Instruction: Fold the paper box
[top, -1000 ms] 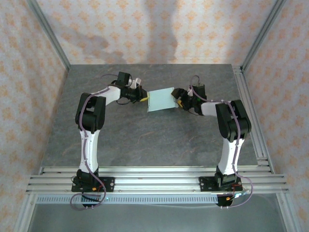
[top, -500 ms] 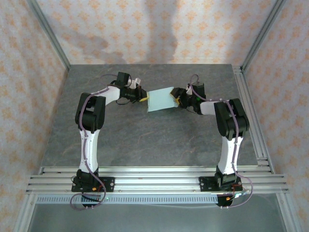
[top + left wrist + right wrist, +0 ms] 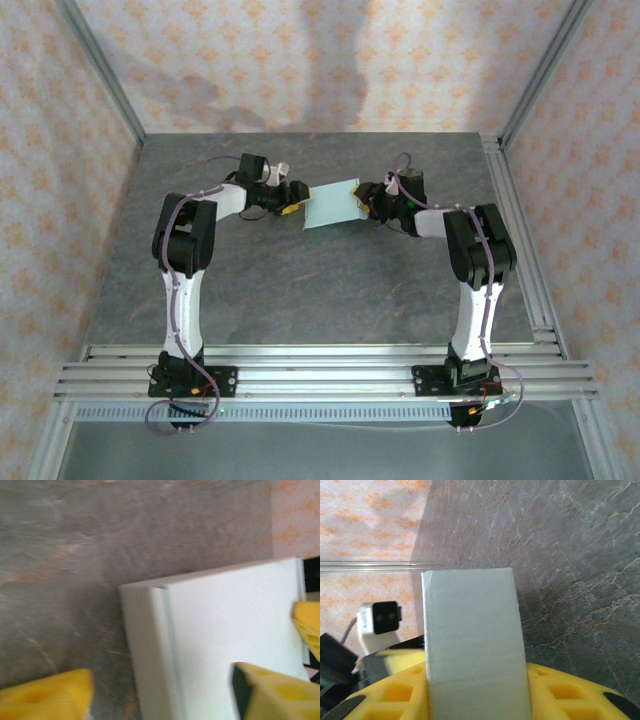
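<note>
The paper box (image 3: 331, 203), a flat pale mint-blue rectangle, hangs between the two grippers at the back middle of the grey table (image 3: 300, 290). My right gripper (image 3: 362, 200) is shut on its right end. In the right wrist view the box (image 3: 472, 640) stands pinched between the yellow fingers (image 3: 570, 695), with my right gripper (image 3: 475, 702) closed around it. My left gripper (image 3: 292, 202) is open at the box's left end. In the left wrist view the box (image 3: 225, 640) lies between my left gripper's (image 3: 160, 695) spread yellow fingers (image 3: 45, 695), untouched by them.
Aluminium rails run along the table's right edge (image 3: 520, 250) and its front (image 3: 320, 370). Patterned walls (image 3: 300, 60) close in the back and both sides. The left arm's white wrist camera (image 3: 380, 617) shows just past the box in the right wrist view.
My left gripper has opened and let go of the box's left end. My right gripper has closed on its right end. The box has tipped slightly.
</note>
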`<action>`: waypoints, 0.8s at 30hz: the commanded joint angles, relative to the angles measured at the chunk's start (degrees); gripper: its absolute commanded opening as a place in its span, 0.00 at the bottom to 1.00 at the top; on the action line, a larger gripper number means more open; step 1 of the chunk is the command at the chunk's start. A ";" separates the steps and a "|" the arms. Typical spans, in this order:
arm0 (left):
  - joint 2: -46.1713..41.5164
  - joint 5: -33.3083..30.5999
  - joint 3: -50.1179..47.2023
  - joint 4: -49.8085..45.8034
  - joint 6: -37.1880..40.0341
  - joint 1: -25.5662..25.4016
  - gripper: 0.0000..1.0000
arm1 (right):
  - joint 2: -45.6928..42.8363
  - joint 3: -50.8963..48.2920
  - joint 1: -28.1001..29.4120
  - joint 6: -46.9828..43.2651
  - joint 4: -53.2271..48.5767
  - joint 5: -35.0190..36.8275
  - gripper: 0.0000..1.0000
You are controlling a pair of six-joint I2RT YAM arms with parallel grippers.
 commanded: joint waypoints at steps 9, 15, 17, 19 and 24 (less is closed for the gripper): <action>-23.12 -21.12 -21.96 22.20 16.14 -3.84 1.00 | -9.54 -0.48 -0.24 -2.95 -3.46 0.29 0.39; -32.03 -41.96 -24.96 18.65 37.86 -14.64 1.00 | -14.61 -1.63 -1.32 -3.31 -5.35 0.42 0.39; -33.45 -47.55 -26.83 21.69 43.32 -17.94 1.00 | -16.26 -2.09 -1.63 -3.32 -5.85 0.46 0.39; -34.70 -48.59 -29.84 27.33 48.39 -20.09 1.00 | -18.24 -2.67 -1.84 -3.21 -6.38 0.55 0.39; -36.00 -52.89 -34.62 35.96 61.88 -24.84 1.00 | -23.13 -4.60 -2.86 -1.53 -7.14 0.30 0.39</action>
